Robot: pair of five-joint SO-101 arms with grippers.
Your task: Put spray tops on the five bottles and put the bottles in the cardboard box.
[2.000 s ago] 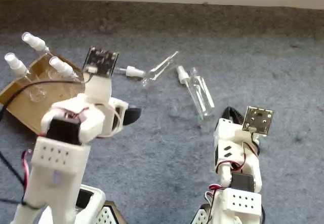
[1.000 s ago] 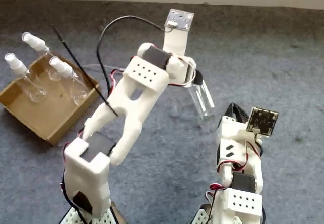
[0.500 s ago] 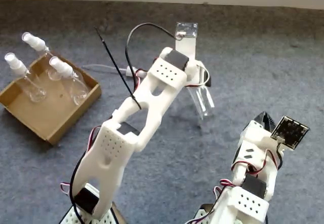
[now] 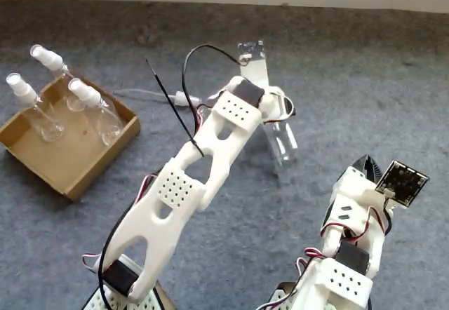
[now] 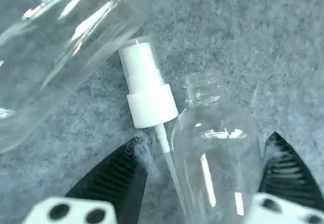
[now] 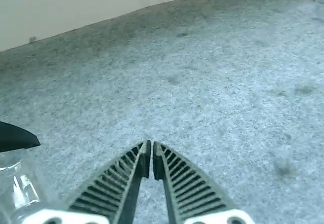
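Observation:
My left gripper [image 5: 207, 139] is open and low over the grey carpet, its black fingers [image 5: 117, 177] either side of a clear uncapped bottle [image 5: 217, 153] without touching it. A loose white spray top [image 5: 148, 95] with its thin tube lies against that bottle's neck. A second clear bottle [image 5: 55, 41] lies beside them. In the high view the left arm stretches out so that its gripper [image 4: 279, 116] covers part of the two bottles [image 4: 282, 140]. The cardboard box [image 4: 42, 163] holds three bottles with spray tops [image 4: 85, 91]. My right gripper [image 6: 151, 152] is shut on nothing.
The right arm [image 4: 354, 219] sits folded at the front right, its gripper pointing out over bare carpet. Another white spray top [image 4: 184, 99] lies just behind the left arm. A pale wall runs along the far edge of the carpet.
The left arm swung from beside the box across to the two loose bottles and has dropped lower over them. The right arm shifted to the right, then stayed still.

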